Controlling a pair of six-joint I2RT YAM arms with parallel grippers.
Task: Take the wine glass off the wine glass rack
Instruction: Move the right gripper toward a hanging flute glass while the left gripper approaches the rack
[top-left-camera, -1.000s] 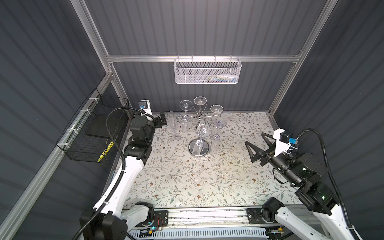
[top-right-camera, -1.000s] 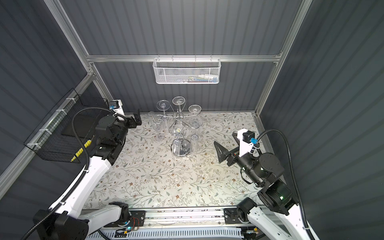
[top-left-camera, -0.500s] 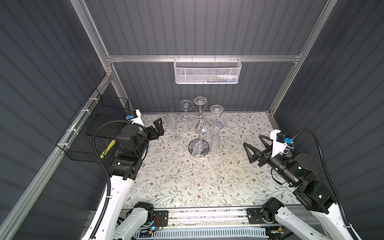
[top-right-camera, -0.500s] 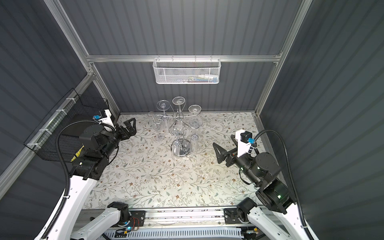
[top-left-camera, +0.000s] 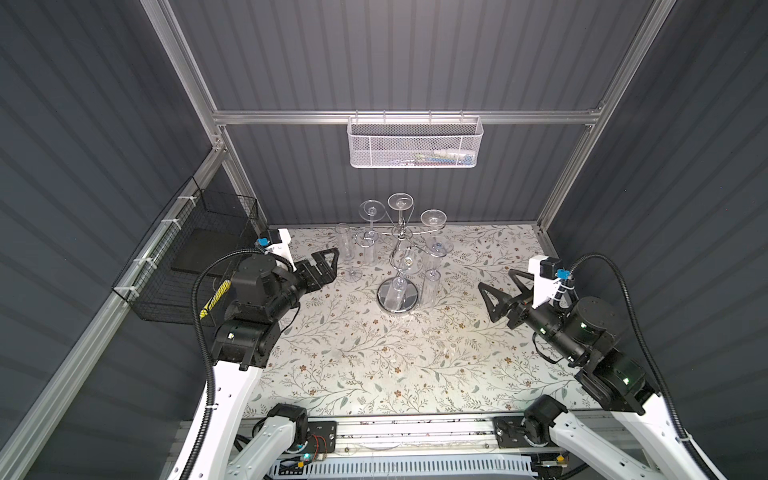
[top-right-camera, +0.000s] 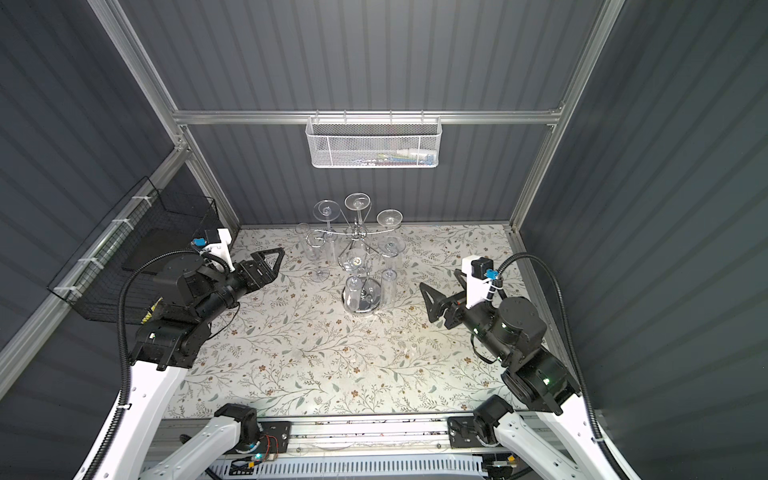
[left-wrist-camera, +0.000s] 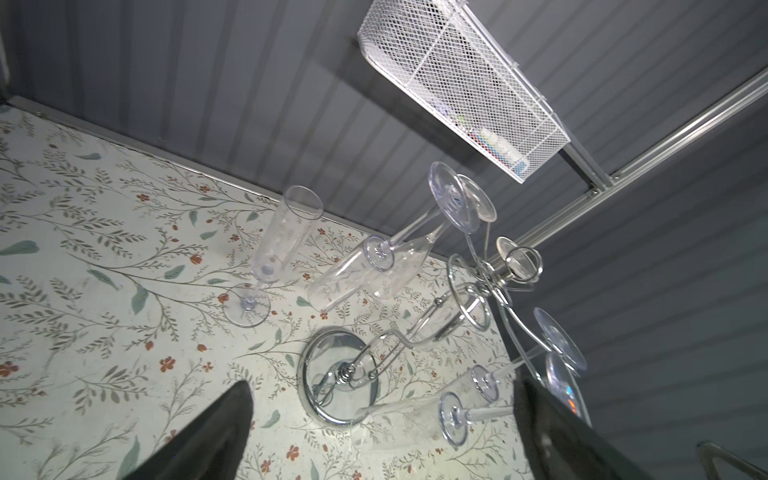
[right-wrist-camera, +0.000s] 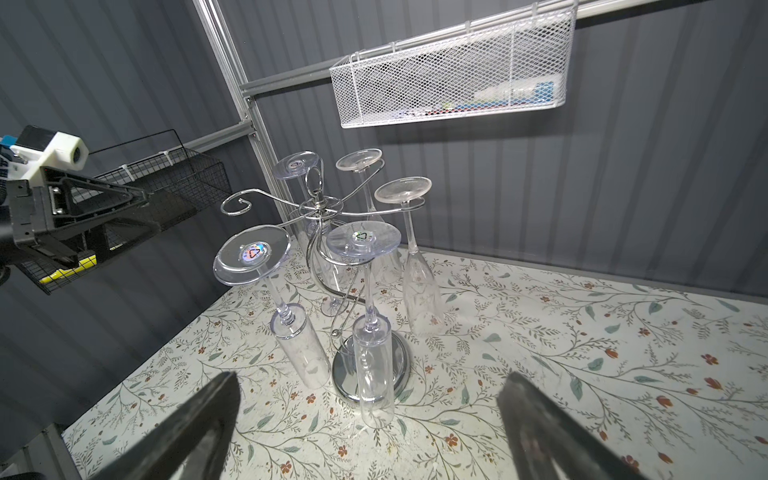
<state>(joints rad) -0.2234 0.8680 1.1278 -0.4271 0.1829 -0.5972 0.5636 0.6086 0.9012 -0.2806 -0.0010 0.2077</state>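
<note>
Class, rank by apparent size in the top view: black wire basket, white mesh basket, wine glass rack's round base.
1. black wire basket
2. white mesh basket
3. wine glass rack's round base, clearly smallest

Both baskets hang above the table, nearer the camera.

No readable words, triangular arrow sign on the foot of the wine glass at six o'clock on the wine glass rack, same on the four o'clock glass.

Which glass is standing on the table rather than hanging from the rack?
The flute nearest the left tool, upright on its foot; the other five hang upside down.
</note>
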